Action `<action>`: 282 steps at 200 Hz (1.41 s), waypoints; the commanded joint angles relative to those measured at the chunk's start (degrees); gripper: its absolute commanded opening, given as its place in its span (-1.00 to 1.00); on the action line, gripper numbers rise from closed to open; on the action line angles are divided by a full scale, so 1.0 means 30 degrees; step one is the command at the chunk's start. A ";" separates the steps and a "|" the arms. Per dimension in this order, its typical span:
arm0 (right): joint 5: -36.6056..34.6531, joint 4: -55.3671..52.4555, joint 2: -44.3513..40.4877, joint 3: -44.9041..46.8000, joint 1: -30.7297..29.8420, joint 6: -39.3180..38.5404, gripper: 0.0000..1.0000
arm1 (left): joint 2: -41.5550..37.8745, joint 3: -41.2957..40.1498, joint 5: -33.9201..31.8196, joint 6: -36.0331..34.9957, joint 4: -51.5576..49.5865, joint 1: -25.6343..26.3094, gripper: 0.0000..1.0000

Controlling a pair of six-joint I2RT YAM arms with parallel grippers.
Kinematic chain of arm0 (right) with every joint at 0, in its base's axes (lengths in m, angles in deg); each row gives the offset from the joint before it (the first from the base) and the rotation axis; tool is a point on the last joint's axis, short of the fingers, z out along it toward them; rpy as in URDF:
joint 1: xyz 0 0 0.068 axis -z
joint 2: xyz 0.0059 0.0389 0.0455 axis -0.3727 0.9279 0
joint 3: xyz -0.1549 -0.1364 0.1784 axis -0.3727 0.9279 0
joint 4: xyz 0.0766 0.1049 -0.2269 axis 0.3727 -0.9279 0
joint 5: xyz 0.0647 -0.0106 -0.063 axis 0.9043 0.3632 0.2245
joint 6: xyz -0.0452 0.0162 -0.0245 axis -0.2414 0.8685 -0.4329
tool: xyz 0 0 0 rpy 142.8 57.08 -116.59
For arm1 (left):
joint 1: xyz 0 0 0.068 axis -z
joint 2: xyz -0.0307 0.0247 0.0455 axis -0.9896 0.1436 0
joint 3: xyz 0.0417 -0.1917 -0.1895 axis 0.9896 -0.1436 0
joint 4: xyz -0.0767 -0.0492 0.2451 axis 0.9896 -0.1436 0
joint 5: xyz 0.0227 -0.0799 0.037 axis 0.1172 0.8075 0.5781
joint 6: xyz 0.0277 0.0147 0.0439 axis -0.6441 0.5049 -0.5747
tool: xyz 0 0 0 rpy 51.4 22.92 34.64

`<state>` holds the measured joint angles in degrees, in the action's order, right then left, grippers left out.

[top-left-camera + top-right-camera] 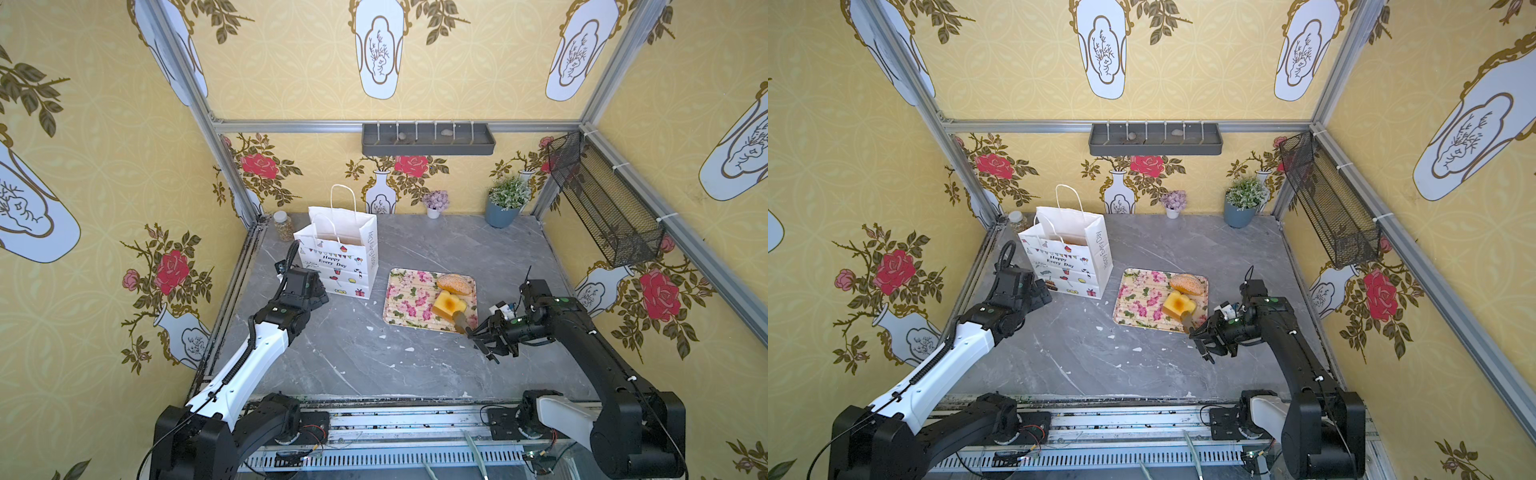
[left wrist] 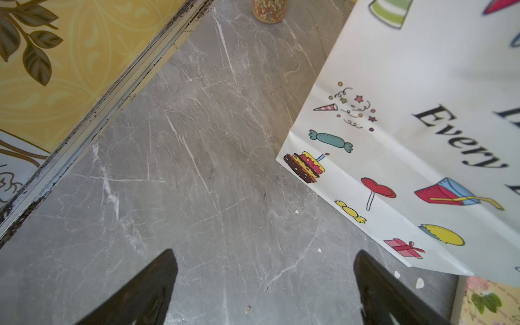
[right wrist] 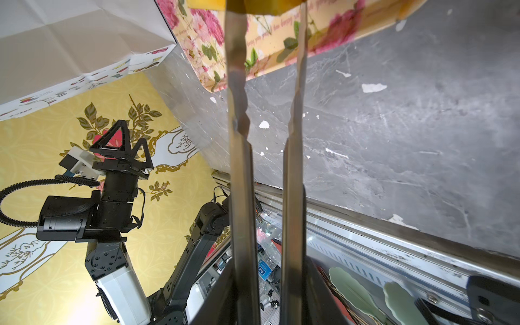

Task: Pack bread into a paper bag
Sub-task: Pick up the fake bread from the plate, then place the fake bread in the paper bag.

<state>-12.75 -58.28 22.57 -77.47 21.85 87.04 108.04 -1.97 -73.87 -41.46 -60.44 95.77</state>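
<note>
Yellow wallpaper printed with roses and vases lines the enclosure around a grey marbled counter point(image 1: 353, 353) flecked with white scraps. 2 arms reach in. 1 white paper bag point(image 1: 336, 257) stands upright at the back left, its front reading "Happy Every Day"; I cannot read the lettering on its side. Near it, 1 floral tray point(image 1: 405, 303) carries 2 breads: 1 seeded bun point(image 1: 456, 283) just beside 1 square toast point(image 1: 448, 306). 2 potted plants point(image 1: 505, 201) and 1 jar point(image 1: 284, 226) stand along the back. The left end effector point(image 2: 264, 251) hangs by the bag's front, fingers wide apart, nothing between. The right end effector point(image 1: 478, 337) grips 1 pair of metal tongs point(image 3: 239, 168) whose tips reach the toast.
</note>
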 commanded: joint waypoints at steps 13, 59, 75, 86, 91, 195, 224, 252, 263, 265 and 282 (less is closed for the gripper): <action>0.0182 0.0428 0.0224 -0.0018 0.0011 -0.0211 -0.46 | -0.0037 -0.0090 -0.0267 0.0184 0.0007 -0.0001 0.98; 0.0325 0.0365 0.0324 -0.0293 0.0026 -0.0228 -0.77 | 0.0055 -0.0010 -0.0275 0.0153 0.0003 0.0006 0.98; 0.0420 0.0283 0.0245 -0.0668 0.0011 -0.0210 -0.85 | 0.0110 -0.0013 -0.0246 0.0184 0.0018 0.0001 0.98; 0.0620 0.0358 0.0065 -0.1045 0.0011 -0.0104 -0.86 | 0.0167 -0.0028 -0.0227 0.0213 0.0016 0.0007 0.98; 0.0827 0.0553 -0.0102 -0.1258 0.0011 -0.0022 -0.86 | 0.0183 -0.0025 -0.0210 0.0247 0.0021 0.0005 0.98; 0.1153 0.2245 0.0024 -0.6172 -0.0932 0.0069 -1.00 | 0.0358 0.0291 -0.0273 0.0200 -0.0077 0.0012 0.98; 0.0680 0.3670 0.1091 -0.7485 -0.2538 0.0431 -1.00 | 0.0557 0.0560 -0.0295 0.0177 -0.0287 -0.0003 0.98; 0.0500 0.5752 0.2924 -0.9178 -0.4542 0.1024 -1.00 | 0.0519 0.0649 -0.0485 0.0013 -0.0348 -0.0011 0.98; 0.0621 0.6467 0.3620 -0.9837 -0.5071 0.1181 -1.00 | 0.0534 0.0655 -0.0530 0.0009 -0.0348 0.0007 0.98; 0.0661 0.6615 0.3781 -0.9999 -0.5173 0.1200 -1.00 | 0.0548 0.0651 -0.0530 -0.0004 -0.0363 -0.0003 0.98; 0.0785 0.7381 0.4786 -1.1080 -0.5857 0.1237 -1.00 | 0.0695 0.0738 -0.0559 0.0029 -0.0532 0.0008 0.98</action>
<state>-11.66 -44.55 34.11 -107.22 6.44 90.10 109.61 -0.13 -74.66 -41.46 -61.44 95.77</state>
